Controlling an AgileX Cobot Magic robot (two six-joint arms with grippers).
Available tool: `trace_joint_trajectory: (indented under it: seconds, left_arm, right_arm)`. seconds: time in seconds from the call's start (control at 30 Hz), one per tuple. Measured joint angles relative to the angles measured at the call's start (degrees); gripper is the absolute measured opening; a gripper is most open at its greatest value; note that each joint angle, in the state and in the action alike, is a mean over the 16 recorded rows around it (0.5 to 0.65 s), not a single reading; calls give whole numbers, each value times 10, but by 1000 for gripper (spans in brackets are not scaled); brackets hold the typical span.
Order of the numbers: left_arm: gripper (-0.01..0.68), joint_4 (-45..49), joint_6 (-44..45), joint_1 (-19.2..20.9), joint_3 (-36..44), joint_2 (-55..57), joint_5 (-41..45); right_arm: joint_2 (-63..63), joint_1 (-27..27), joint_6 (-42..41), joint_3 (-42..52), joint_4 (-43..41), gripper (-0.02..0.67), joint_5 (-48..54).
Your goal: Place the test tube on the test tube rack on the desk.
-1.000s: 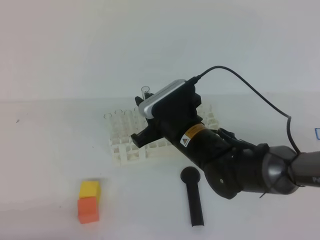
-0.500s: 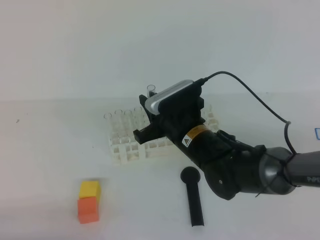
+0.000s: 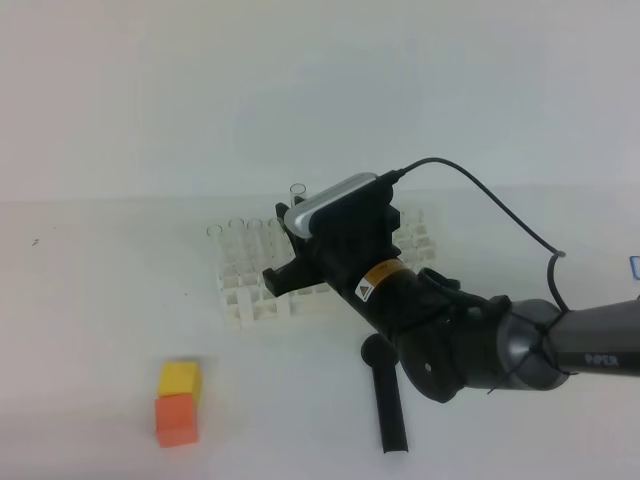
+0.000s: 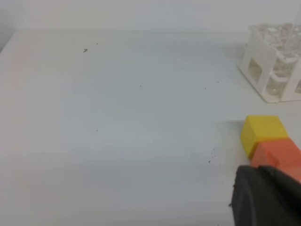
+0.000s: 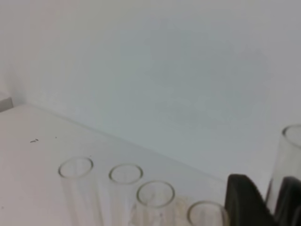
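Since a moment ago the right arm has sunk lower over the test tube rack [image 3: 250, 285], carrying the test tube [image 3: 297, 190] down so less of it shows above the wrist camera. On the white counter [image 3: 90, 330], the rack holds four other tubes. The right tool [image 5: 273, 200] flanks the upright tube, grip uncertain; the left tool [image 4: 265, 195] is closed.

Low on the right of the high view, the grey arm [image 3: 590, 350] carries small pale letters reading roughly "PIPER". A yellow warning sticker [image 3: 372, 283] sits on its black wrist, too small to read. Nothing else is legible
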Motion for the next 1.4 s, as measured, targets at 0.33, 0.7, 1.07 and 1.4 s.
trace_joint_trajectory:
  seconds: [0.33, 0.7, 1.07, 1.4]
  left_arm:
    - [-1, -11, -17, 3, 0, 0, 7]
    - [-1, -22, -43, 23, 0, 0, 13]
    - [-1, -22, -31, 28, 0, 0, 12]
    - [-1, -22, -30, 28, 0, 1, 12]
  right_arm:
    - [4, 0, 0, -2, 3, 276, 1]
    - [-46, 0, -60, 1, 5, 271, 39]
    - [-265, 0, -212, 70, 6, 72, 190]
    - [-468, 0, -270, 226, 9, 0, 244]
